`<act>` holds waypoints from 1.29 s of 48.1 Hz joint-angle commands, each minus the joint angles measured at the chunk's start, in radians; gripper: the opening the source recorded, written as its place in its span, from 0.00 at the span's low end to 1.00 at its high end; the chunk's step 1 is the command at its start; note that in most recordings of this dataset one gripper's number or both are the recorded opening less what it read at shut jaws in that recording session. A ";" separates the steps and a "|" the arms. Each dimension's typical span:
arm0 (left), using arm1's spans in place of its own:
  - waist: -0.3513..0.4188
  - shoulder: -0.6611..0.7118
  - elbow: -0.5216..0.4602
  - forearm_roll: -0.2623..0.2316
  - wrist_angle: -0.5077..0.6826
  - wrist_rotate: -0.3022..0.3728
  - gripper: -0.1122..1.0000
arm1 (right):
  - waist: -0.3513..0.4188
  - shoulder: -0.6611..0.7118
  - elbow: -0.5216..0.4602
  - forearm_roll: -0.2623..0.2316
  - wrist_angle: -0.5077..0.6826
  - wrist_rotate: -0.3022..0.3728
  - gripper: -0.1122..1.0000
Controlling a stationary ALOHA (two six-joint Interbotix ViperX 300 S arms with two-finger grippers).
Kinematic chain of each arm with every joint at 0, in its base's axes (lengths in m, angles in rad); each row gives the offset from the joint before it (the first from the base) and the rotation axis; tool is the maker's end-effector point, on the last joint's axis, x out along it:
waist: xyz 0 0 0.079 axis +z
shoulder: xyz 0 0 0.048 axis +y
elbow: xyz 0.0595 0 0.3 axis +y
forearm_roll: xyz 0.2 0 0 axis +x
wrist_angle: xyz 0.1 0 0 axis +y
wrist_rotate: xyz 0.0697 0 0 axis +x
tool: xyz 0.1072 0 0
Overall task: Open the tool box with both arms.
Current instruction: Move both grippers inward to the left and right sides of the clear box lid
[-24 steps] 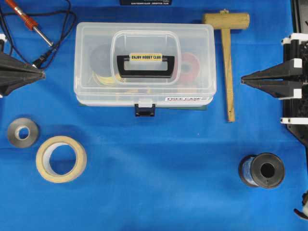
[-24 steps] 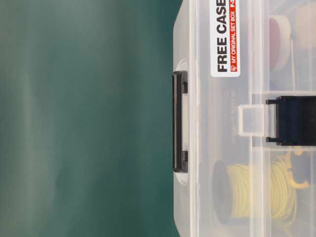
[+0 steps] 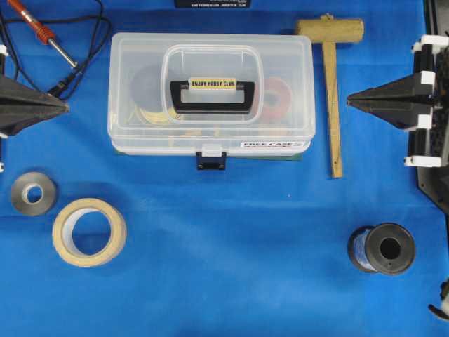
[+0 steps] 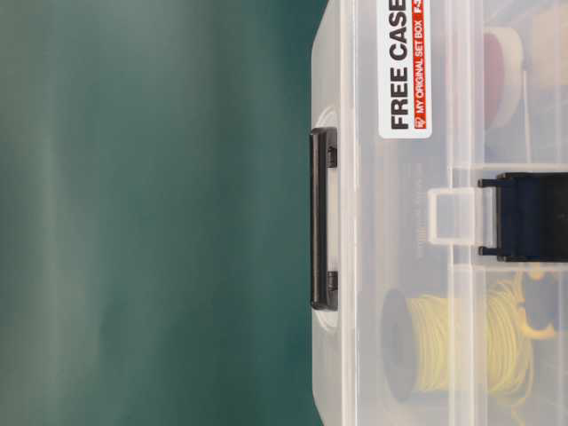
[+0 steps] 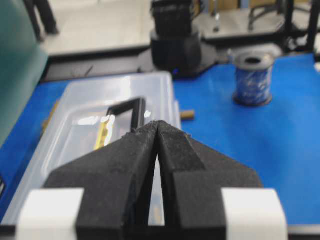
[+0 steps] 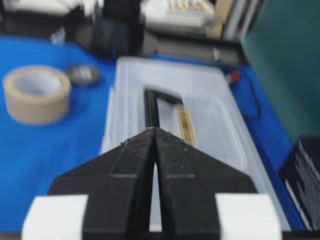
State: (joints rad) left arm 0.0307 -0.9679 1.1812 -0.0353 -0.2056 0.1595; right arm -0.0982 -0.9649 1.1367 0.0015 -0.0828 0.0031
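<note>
Right claw [image 3: 349,104] shifted up; both claws pinched empty; tool box [image 3: 210,95] label "FREE CASE".

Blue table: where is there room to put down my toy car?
The widest bare blue patch lies in front of the tool box, between the masking tape roll and the black spool. A narrower strip runs between the box and the wooden mallet. The corner with the soldering iron and its cables is crowded.
</note>
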 commanded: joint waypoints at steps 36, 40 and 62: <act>0.161 0.044 0.074 -0.006 0.219 -0.031 0.94 | -0.152 0.178 -0.026 0.014 0.321 0.003 0.86; 0.179 0.083 0.084 -0.006 0.209 -0.034 0.94 | -0.163 0.232 -0.031 0.012 0.308 0.003 0.86; 0.192 0.290 0.071 -0.006 0.098 -0.040 0.94 | -0.190 0.420 -0.072 0.008 0.249 0.000 0.86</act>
State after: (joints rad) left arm 0.2194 -0.6857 1.2763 -0.0383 -0.0859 0.1212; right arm -0.2853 -0.5538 1.0922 0.0107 0.1871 0.0046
